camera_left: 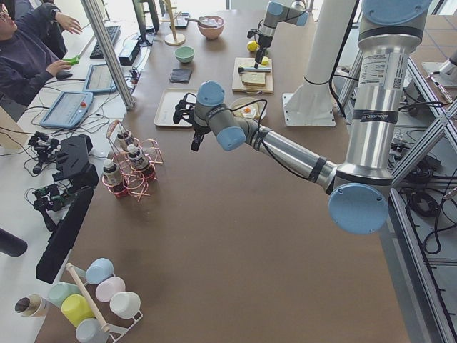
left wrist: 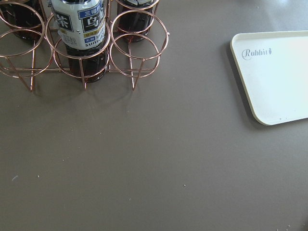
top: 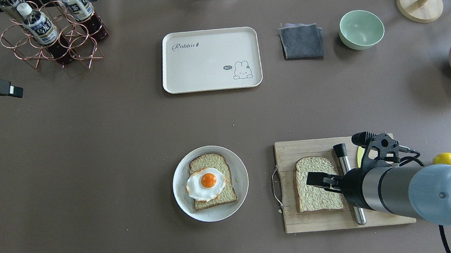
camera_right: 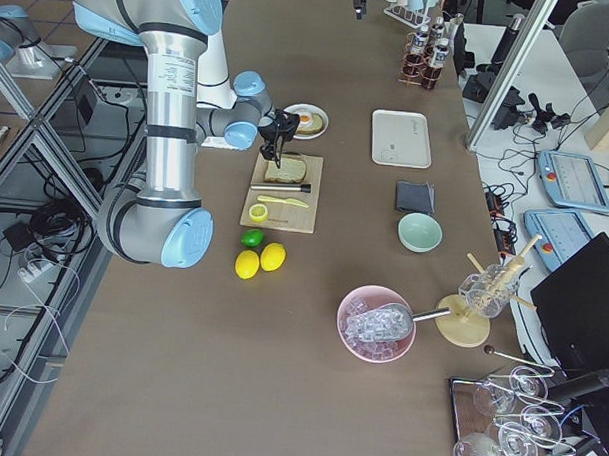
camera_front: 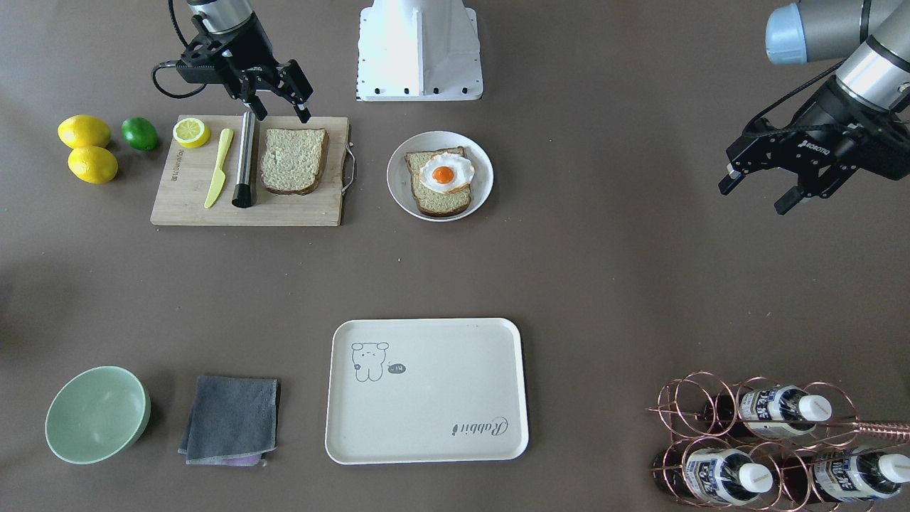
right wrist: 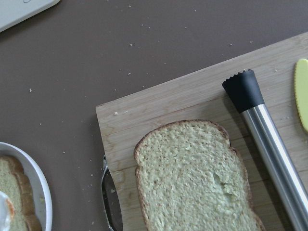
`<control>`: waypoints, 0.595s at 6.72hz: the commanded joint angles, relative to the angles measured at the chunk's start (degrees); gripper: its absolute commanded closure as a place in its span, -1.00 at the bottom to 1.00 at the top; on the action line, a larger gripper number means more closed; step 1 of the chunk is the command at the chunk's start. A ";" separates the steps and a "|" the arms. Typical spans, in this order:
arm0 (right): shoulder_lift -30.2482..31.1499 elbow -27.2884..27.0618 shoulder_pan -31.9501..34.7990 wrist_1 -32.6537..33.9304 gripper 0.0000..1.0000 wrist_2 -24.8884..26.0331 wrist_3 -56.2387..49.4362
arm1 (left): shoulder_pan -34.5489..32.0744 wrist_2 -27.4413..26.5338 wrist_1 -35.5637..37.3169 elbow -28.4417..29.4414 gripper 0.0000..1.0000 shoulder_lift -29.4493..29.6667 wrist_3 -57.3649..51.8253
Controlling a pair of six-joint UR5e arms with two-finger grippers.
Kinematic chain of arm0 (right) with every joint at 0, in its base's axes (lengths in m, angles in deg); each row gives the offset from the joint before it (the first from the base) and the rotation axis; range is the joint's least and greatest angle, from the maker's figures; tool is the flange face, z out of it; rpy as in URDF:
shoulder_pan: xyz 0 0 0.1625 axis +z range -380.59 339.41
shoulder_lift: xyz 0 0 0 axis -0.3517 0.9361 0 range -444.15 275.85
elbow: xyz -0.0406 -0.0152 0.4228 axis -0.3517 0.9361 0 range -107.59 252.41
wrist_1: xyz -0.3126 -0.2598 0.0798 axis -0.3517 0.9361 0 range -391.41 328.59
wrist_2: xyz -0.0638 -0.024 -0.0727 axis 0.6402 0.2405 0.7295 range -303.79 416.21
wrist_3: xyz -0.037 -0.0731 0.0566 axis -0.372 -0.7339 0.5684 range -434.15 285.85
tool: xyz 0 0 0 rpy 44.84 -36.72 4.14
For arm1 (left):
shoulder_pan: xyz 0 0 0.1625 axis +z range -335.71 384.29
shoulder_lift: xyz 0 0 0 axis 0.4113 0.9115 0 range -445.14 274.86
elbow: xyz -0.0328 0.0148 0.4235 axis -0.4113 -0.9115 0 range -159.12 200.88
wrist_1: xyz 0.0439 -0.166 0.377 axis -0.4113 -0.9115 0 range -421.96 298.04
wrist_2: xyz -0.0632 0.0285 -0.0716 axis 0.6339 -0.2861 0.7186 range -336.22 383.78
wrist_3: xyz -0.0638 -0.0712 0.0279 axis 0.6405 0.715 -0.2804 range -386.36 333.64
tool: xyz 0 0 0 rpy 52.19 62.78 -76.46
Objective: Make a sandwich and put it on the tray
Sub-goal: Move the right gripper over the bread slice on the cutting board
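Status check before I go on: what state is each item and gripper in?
bare bread slice, flat on cutting board, ungripped.
second bread slice, on plate, under fried egg.
tray, empty.
green bowl, upright, empty.
grey cloth, folded.
right gripper, open, empty, above cutting board.
left gripper, open, empty.

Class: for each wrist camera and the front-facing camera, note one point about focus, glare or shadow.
Right wrist view: the bread slice and cutting board are sharp; the steel tool carries a bright streak. Left wrist view: the label on the bottle reads crisply. Front-facing view: even light, only a thin soft shadow beside the tray.
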 commanded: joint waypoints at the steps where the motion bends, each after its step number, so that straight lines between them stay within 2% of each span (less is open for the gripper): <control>1: 0.21 3.16 -0.04 -4.46 -0.67 -0.25 -1.47 | 0.00 0.00 0.00 -0.07 -0.98 0.00 -0.16; 4: 2.05 4.22 -0.04 -5.09 -0.54 -0.43 -5.77 | 0.00 0.00 0.00 -0.07 -0.98 0.00 -0.42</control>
